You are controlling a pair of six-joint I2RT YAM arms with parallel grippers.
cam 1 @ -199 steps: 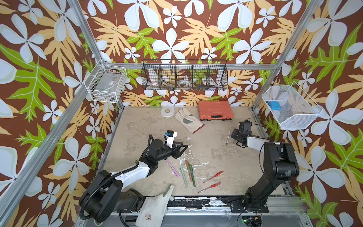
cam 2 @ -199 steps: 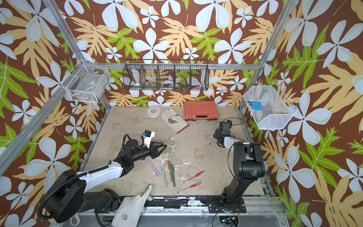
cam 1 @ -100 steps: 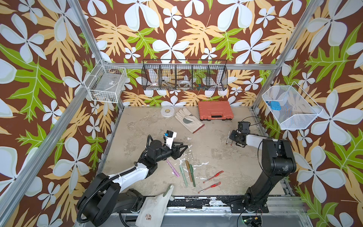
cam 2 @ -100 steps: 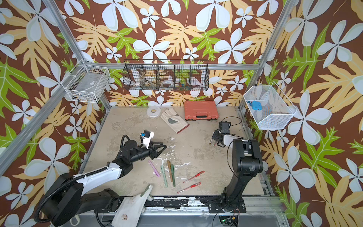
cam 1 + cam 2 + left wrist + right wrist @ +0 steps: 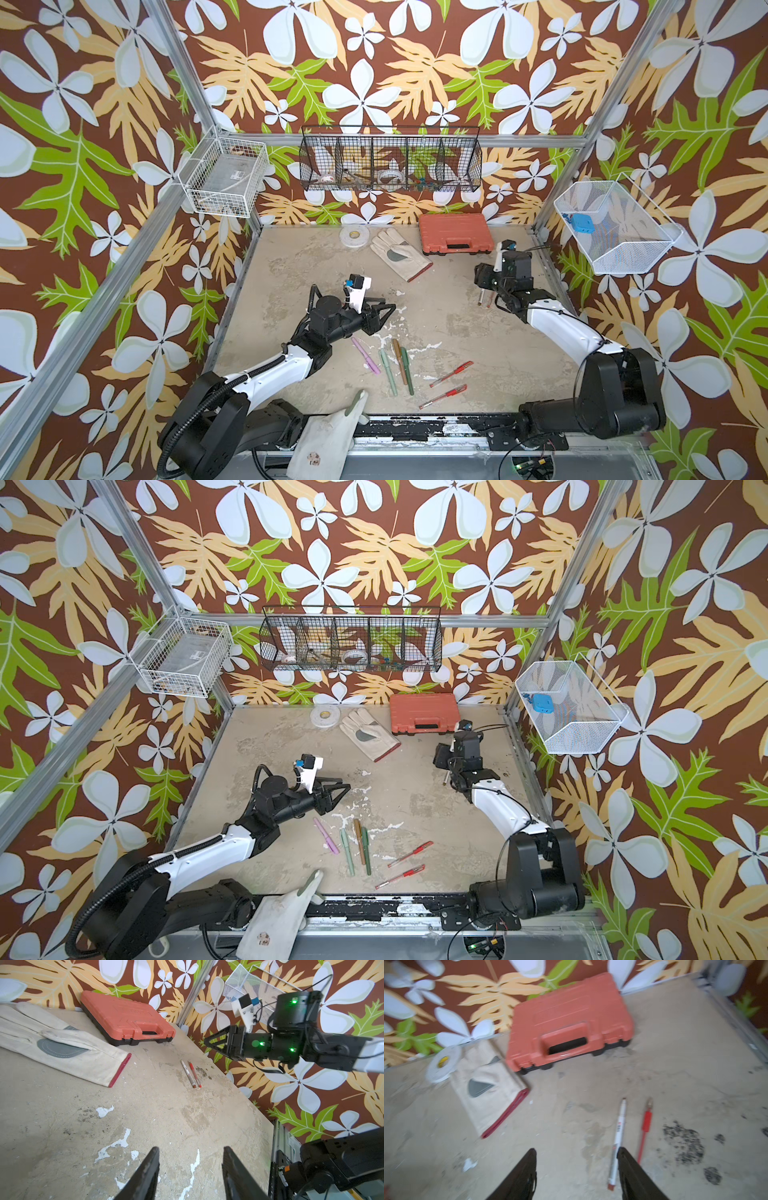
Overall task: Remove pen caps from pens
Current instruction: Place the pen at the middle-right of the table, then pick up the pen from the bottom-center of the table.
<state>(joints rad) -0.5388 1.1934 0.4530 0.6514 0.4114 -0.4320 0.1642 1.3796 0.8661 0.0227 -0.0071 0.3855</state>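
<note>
Marker (image 5: pixel 618 1132) beside red pen (image 5: pixel 646 1124), near orange case (image 5: pixel 566 1022)

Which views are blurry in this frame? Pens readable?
Right wrist: motion-smeared, case and glove soft, but white pen and red pen can be told apart. Left wrist: sharp, with wide-angle bending toward the edges. Both top views: sharp, evenly lit, faint shadows.

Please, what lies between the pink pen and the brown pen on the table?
The pale green pen lies between the pink pen and the brown pen. Both top views show this.
</note>
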